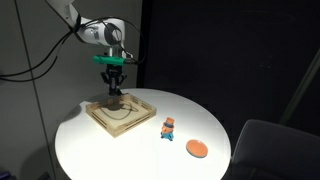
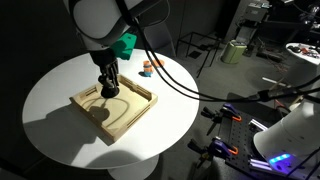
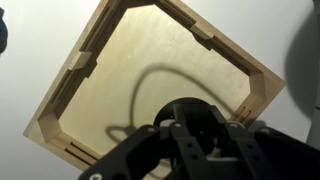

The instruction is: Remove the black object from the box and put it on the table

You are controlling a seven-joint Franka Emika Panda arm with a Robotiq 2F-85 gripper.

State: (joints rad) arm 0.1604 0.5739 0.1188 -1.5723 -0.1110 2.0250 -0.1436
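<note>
The light wooden box [image 1: 150, 108] lies on the round white table [image 1: 120, 152], as both exterior views show [image 2: 133, 121] [image 2: 50, 125]. My gripper [image 1: 116, 87] hangs well above the box's inside [image 2: 108, 88]. In the wrist view the box [image 3: 52, 110] lies well below, and the roundish black object [image 3: 186, 114] sits between my fingers [image 3: 195, 135], close to the camera. The gripper looks shut on it, holding it above the box floor.
A small orange-and-blue toy [image 1: 169, 127] stands on the table beside the box [image 2: 147, 67]. An orange disc [image 1: 197, 148] lies nearer the table's edge. A dark chair [image 1: 275, 150] stands beyond the table. Cables trail from the arm.
</note>
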